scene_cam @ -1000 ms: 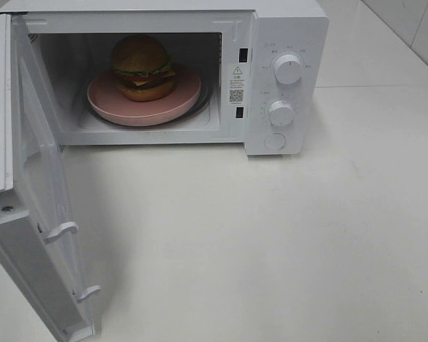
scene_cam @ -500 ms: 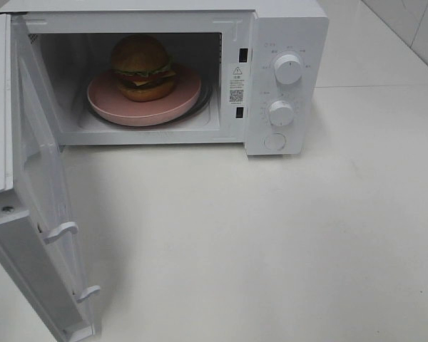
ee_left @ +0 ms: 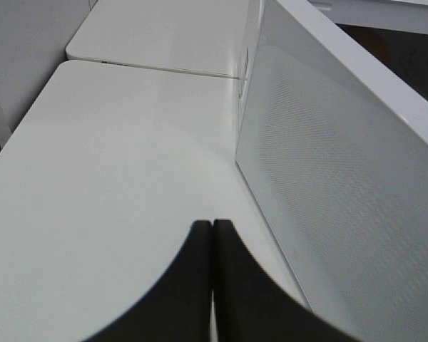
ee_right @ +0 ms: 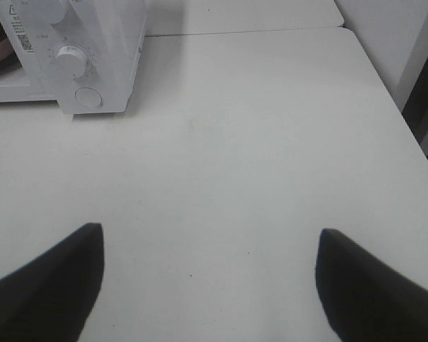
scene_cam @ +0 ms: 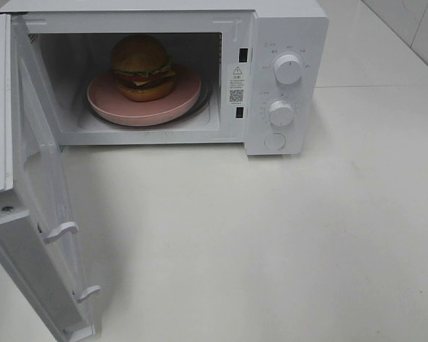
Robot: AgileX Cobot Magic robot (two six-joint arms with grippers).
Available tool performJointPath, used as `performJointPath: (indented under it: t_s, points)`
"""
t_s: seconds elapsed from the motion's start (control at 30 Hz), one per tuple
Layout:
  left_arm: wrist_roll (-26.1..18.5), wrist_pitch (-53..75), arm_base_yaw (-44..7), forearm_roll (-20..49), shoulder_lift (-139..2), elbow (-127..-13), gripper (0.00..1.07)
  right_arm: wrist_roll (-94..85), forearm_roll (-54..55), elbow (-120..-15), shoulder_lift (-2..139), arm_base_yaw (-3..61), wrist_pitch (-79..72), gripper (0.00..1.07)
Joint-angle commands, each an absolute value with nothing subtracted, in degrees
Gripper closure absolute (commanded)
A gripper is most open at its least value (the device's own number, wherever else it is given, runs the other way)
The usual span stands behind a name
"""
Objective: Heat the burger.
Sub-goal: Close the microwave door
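The left claw was closed on nothing, hovering over the table beside the microwave door. The right claw hung wide open above the table.

A sticker on the microwave front shows a warning triangle and a QR code; its print and the dial markings are illegible.

You have a smooth matte white tabletop under the boxy white microwave oven. A seam runs off from the oven's right side, a second white slab lies behind it, and glossy white wall tiles stand beyond. The light is soft and even.
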State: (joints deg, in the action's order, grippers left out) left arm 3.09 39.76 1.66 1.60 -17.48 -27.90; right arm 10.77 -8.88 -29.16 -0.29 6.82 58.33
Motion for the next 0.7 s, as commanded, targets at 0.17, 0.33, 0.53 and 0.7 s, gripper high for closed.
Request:
performJointPath:
  t_s: [0.17,0.33,0.53,0.7]
  points:
    - [3.15,24.47,1.55,1.43,-21.2,-22.0,1.07,10.71,-8.77,-29.05,-1.72,6.59,57.75,0.31]
    - [2.81,8.71,1.55,1.66,-25.27,-14.61,1.07,10.71,-8.77,-29.05,-1.72,6.59,57.75,0.31]
    - [2.81,0.0,1.55,1.66,-27.33,-10.89,1.07,10.71,-8.77,-29.05,-1.72,6.59,57.75,0.31]
    - [2.86,-10.49,1.55,1.66,-30.31,-8.19,1.07,10.71,-8.77,-29.05,-1.72,6.59,57.75,0.31]
